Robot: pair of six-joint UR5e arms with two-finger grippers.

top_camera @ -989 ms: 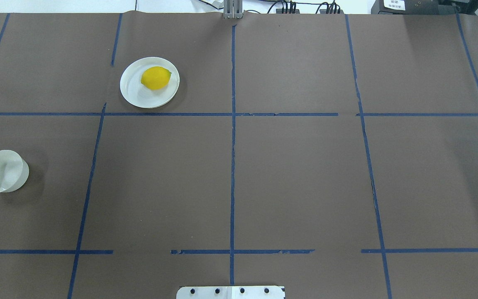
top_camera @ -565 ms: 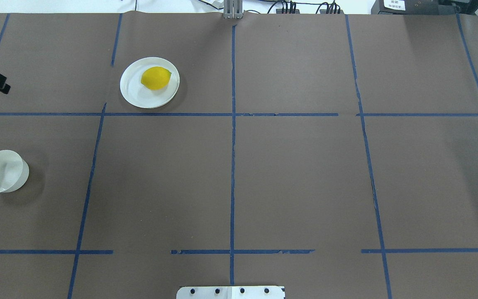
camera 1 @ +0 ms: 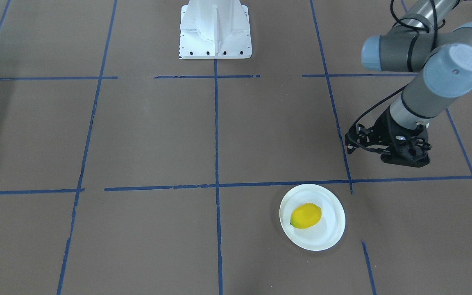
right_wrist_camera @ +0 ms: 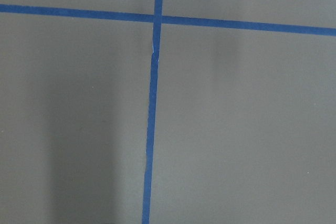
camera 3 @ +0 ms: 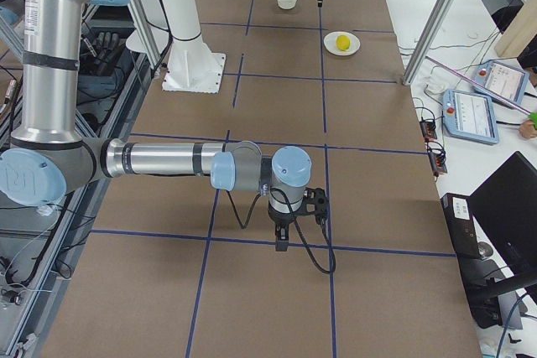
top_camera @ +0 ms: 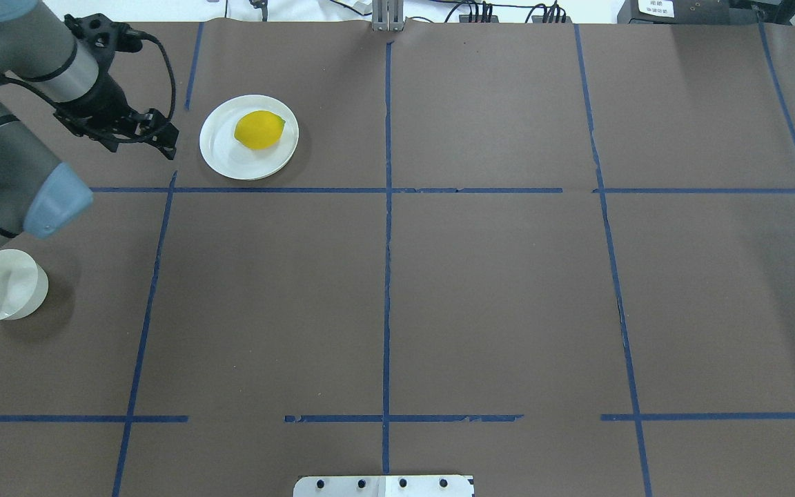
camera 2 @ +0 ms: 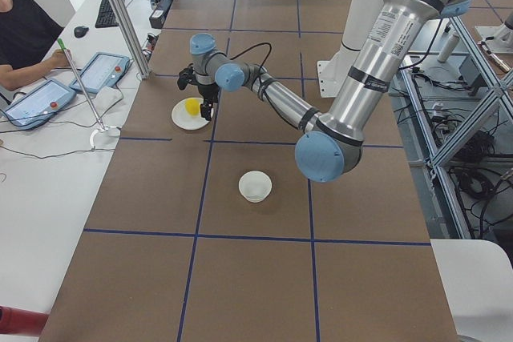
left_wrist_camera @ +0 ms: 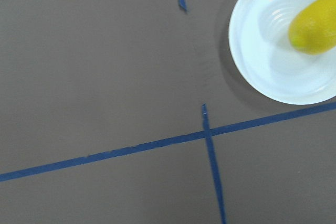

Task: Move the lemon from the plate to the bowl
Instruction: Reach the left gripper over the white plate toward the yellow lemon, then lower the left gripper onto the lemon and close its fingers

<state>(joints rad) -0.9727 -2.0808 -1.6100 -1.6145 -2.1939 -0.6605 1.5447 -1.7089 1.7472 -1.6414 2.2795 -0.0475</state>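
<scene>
Resting on plate [top_camera: 221, 155]: lemon [top_camera: 259, 130]

A brown paper-covered surface [top_camera: 494, 290] is crossed by blue tape lines [top_camera: 386, 276] forming a grid. Beside it stands a white side table [camera 2: 48, 158] with tablets [camera 2: 36, 102], a keyboard [camera 2: 105, 7] and aluminium posts [camera 2: 120, 14]; the lighting is even.

We see open bench [top_camera: 480, 290] between the left hand [top_camera: 163, 141] and the plate [top_camera: 221, 155] at its 3 o'clock.
</scene>
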